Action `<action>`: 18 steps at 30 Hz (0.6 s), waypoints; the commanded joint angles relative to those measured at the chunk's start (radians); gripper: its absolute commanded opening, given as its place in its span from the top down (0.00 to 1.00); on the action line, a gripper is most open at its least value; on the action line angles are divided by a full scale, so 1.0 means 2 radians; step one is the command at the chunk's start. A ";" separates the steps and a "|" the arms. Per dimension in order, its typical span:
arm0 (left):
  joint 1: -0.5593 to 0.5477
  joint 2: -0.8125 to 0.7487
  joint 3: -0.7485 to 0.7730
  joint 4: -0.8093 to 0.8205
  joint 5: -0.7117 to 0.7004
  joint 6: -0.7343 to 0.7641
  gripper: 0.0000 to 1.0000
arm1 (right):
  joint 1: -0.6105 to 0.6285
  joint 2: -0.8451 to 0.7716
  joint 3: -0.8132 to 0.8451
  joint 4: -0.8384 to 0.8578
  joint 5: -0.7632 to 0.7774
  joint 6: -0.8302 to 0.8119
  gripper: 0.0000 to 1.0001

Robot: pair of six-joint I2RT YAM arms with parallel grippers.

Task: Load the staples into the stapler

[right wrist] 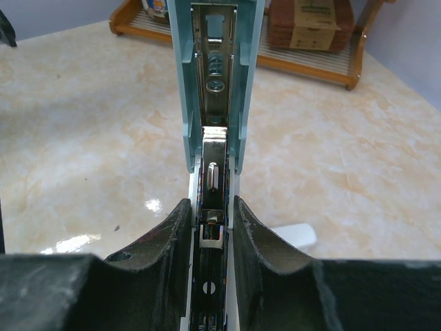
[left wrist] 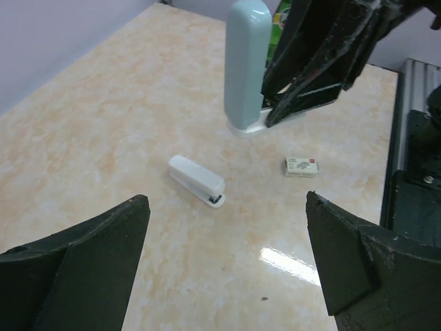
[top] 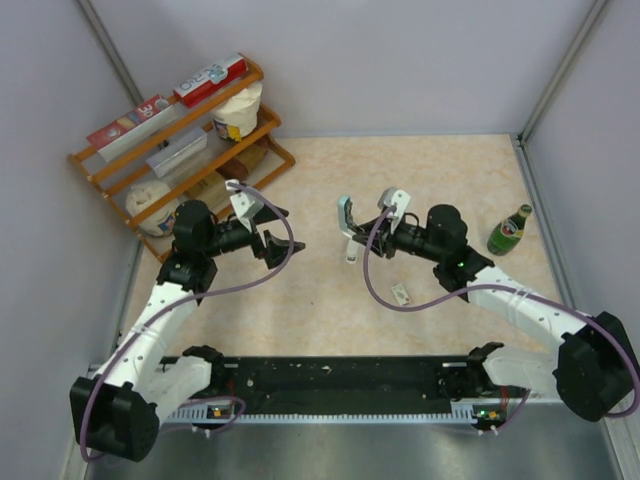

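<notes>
A light blue stapler (top: 345,212) is held in the air above mid-table with its lid swung up and its staple channel (right wrist: 215,83) exposed. My right gripper (right wrist: 212,207) is shut on its base, one finger on each side. The staples (top: 401,294), a tiny whitish packet with a dark mark, lie on the table just in front of it and show in the left wrist view (left wrist: 302,166) too. A small white stapler (left wrist: 196,179) lies closed beside the blue one. My left gripper (top: 275,232) hovers left of both, open and holding nothing, and its fingers (left wrist: 103,248) frame bare tabletop.
A wooden rack (top: 180,150) with boxes and jars stands at the back left. A green bottle (top: 509,230) stands at the right by the wall. Grey walls close the table on three sides. The black base rail (top: 330,380) runs along the near edge.
</notes>
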 commanded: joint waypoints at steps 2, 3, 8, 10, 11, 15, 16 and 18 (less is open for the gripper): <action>0.021 -0.043 0.046 -0.129 -0.080 0.074 0.01 | -0.001 0.007 -0.001 0.032 0.059 0.018 0.88; 0.029 -0.051 0.049 -0.154 -0.088 0.087 0.01 | -0.001 0.014 0.000 0.036 0.065 0.026 0.88; 0.052 -0.104 0.057 -0.257 -0.195 0.140 0.01 | 0.030 0.045 0.012 0.047 0.108 0.046 0.89; 0.055 -0.117 0.060 -0.296 -0.248 0.159 0.01 | 0.057 0.057 0.017 0.049 0.148 0.044 0.88; 0.059 -0.126 0.056 -0.312 -0.265 0.167 0.01 | 0.067 0.061 0.019 0.049 0.160 0.048 0.89; 0.071 -0.165 0.032 -0.326 -0.306 0.177 0.01 | 0.095 0.083 0.024 0.059 0.203 0.097 0.89; 0.072 -0.171 0.027 -0.326 -0.310 0.176 0.01 | 0.100 0.090 0.027 0.059 0.217 0.105 0.89; 0.075 -0.180 0.024 -0.326 -0.312 0.171 0.01 | 0.113 0.104 0.034 0.057 0.235 0.119 0.90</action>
